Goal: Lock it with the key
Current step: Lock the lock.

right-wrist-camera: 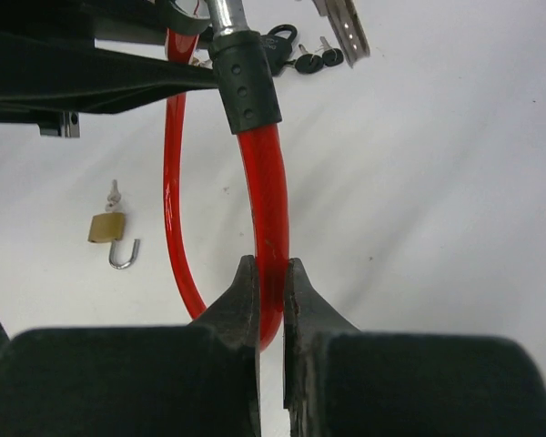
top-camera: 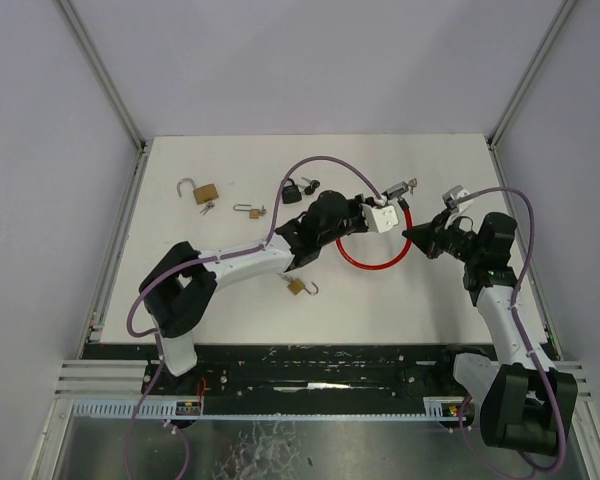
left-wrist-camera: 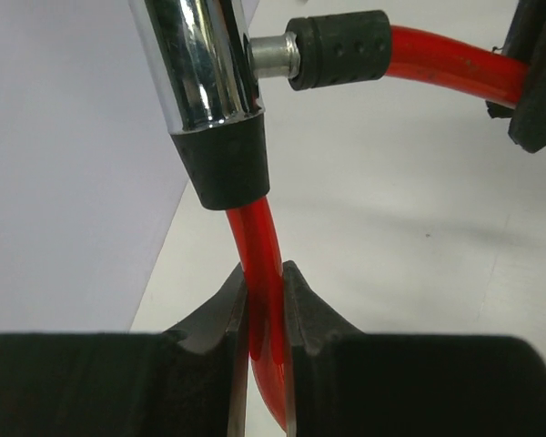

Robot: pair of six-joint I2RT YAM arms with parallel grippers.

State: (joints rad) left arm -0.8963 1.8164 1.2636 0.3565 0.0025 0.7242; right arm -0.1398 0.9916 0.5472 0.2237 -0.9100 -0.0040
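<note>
A red cable lock [top-camera: 372, 262] forms a loop at mid-table. My left gripper [top-camera: 358, 218] is shut on the cable [left-wrist-camera: 264, 309] just below the chrome lock cylinder [left-wrist-camera: 200, 64]. The cable's other end, a black cap with a steel pin [left-wrist-camera: 332, 50], meets the cylinder's side. My right gripper [top-camera: 417, 238] is shut on the cable [right-wrist-camera: 271, 264] below that black-capped end [right-wrist-camera: 246, 82]. A black-headed bunch of keys [top-camera: 302, 188] lies behind the left gripper and also shows in the right wrist view [right-wrist-camera: 305, 60]. No key is in either gripper.
Brass padlocks with open shackles lie at the back left [top-camera: 205, 192], left of centre [top-camera: 250, 210] and in front of the left arm [top-camera: 298, 287]; the last shows in the right wrist view [right-wrist-camera: 109, 228]. The silver metal piece [top-camera: 405, 187] at the back of the loop is the lock cylinder. White walls surround the table.
</note>
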